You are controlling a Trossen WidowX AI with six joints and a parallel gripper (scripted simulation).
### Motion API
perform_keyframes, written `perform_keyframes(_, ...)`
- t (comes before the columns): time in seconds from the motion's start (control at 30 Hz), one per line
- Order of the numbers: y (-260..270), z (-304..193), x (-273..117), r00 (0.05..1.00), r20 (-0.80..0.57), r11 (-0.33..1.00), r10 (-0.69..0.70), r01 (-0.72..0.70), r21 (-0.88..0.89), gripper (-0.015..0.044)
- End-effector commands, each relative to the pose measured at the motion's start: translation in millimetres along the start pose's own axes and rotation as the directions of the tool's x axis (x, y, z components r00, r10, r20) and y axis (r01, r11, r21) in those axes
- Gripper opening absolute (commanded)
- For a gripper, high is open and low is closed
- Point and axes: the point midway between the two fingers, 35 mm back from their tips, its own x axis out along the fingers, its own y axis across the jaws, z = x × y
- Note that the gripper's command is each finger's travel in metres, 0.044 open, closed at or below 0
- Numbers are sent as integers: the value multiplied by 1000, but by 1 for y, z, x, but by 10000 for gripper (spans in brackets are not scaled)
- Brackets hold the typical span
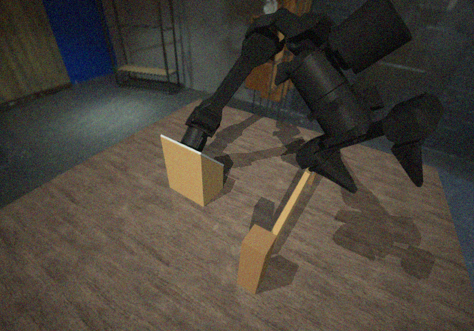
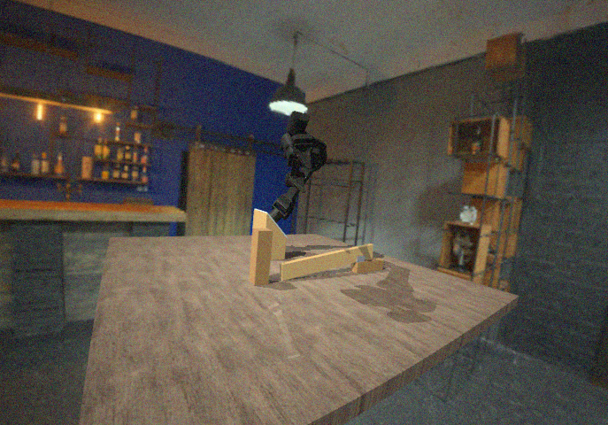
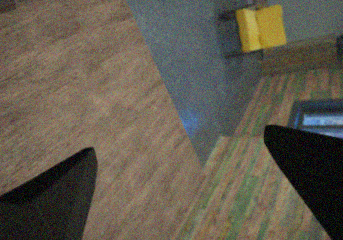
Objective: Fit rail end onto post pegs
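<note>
The single black parallel gripper (image 1: 378, 172) hangs in the air above the desk with its jaws spread wide and nothing between them. Its two dark, wedge-shaped fingers taper to blunt points, and in the wrist view they frame bare desk surface, one desk edge and the room beyond.

Below the jaws lies one long, flat-sided rail of pale wood (image 1: 290, 203), smooth and square-edged. It slopes: the exterior view shows one end down by the one tall upright wooden block (image 1: 254, 257) and the other end up at the one small low wooden block (image 2: 368, 266) lying on the desk. Whether pegs or holes meet cannot be told from these views.

One broader pale wooden panel with a thin white top edge (image 1: 190, 172) stands well apart from the rail, right in front of the arm's base.

The grey-brown, wood-grained desk (image 1: 88, 253) is rectangular with sharp straight edges. The rail lies nearer one long edge, with open surface along both long sides of it and between it and the panel.
</note>
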Motion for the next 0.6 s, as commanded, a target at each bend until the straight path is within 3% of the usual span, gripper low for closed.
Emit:
perform_keyframes(0.0,50,14,31,990,-27,989,142,-143,-42,440)
perform_keyframes(0.23,165,35,69,892,-87,883,444,-452,-125,440)
perform_keyframes(0.43,265,42,70,719,-151,692,678,-694,-199,440)
perform_keyframes(0.57,286,44,67,668,-166,634,725,-742,-215,440)
